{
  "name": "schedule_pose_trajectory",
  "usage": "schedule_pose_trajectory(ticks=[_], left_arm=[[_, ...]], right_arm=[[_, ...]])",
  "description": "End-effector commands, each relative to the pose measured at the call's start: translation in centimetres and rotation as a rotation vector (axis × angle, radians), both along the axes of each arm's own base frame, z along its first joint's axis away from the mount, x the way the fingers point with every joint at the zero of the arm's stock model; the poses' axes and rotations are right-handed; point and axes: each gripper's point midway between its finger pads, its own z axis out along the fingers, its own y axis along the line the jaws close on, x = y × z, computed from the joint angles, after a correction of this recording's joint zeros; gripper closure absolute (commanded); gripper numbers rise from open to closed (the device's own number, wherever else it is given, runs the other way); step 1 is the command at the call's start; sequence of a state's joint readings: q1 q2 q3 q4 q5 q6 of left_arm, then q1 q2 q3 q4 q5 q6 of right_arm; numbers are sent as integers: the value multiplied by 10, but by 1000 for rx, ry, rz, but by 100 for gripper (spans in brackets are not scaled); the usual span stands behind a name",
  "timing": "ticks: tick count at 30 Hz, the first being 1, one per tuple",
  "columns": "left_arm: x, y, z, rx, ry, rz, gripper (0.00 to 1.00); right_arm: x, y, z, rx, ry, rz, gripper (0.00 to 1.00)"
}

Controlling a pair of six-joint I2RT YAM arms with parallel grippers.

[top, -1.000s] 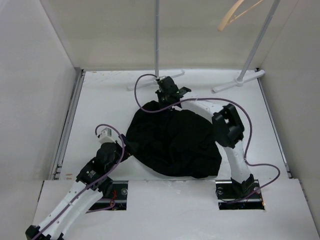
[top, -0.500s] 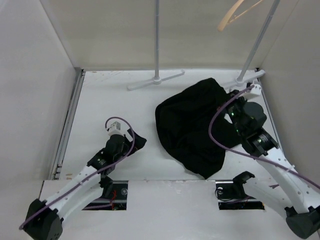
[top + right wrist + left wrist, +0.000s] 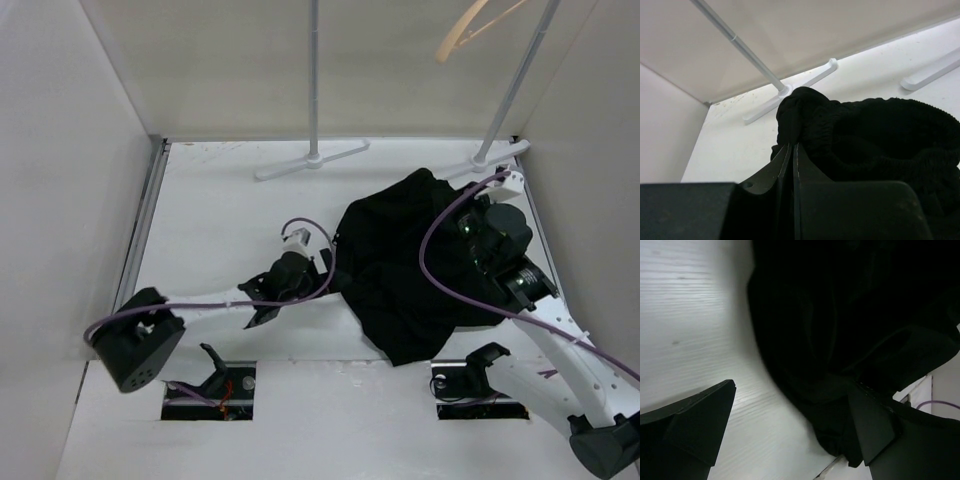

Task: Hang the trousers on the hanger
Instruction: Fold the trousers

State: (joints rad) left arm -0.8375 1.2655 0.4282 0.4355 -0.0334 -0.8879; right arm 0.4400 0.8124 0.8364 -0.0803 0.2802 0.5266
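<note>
One pair of trousers (image 3: 420, 275) held up right of centre; one hanger (image 3: 470, 28) cut off by the top edge.

Top view: the trousers are held up by the right claw, with two rack poles (image 3: 314, 70) behind. The left claw (image 3: 330, 272) reaches the cloth's left edge, its fingers hard to make out. Left wrist view: that claw gapes wide, and blurred black cloth fills the upper right. Right wrist view: the right claw (image 3: 791, 147) is pinched closed on a fold of the trousers.
</note>
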Motion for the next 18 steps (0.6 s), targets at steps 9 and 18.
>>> schedule_pose_trajectory(ticks=[9,18], left_arm=[[12,-94,8,-35,-59,-135,68],[91,119,113,-23,-259,513,92]], right_arm=[[0,22,53,49,-115,60,91],[-38,38,134,47,-260,130,93]])
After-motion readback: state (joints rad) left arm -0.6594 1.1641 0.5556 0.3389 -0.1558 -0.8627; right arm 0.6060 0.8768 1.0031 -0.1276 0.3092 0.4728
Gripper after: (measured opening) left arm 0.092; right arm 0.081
